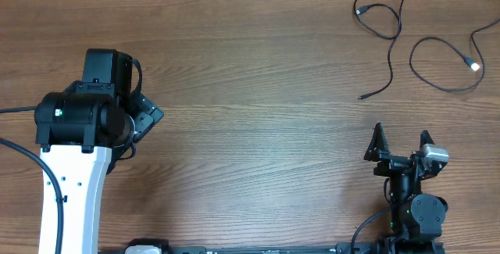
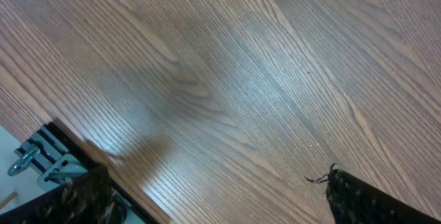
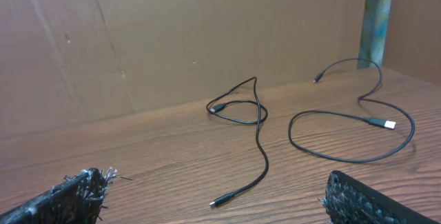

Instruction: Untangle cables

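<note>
Lying side by side on the surface (image 1: 258, 66), well ahead of the spread, empty right gripper (image 1: 401, 146): two separate black cables (image 3: 383, 123). Far off sideways, left gripper (image 2: 215, 182) likewise spread.

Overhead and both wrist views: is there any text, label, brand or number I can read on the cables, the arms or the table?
No readable text in any view.
On the cables: no print visible; the silvery plug is too small to show any marking.
On the white arm and the right gripper: no legible label.
On the table: wood grain only, no sign or number.
</note>
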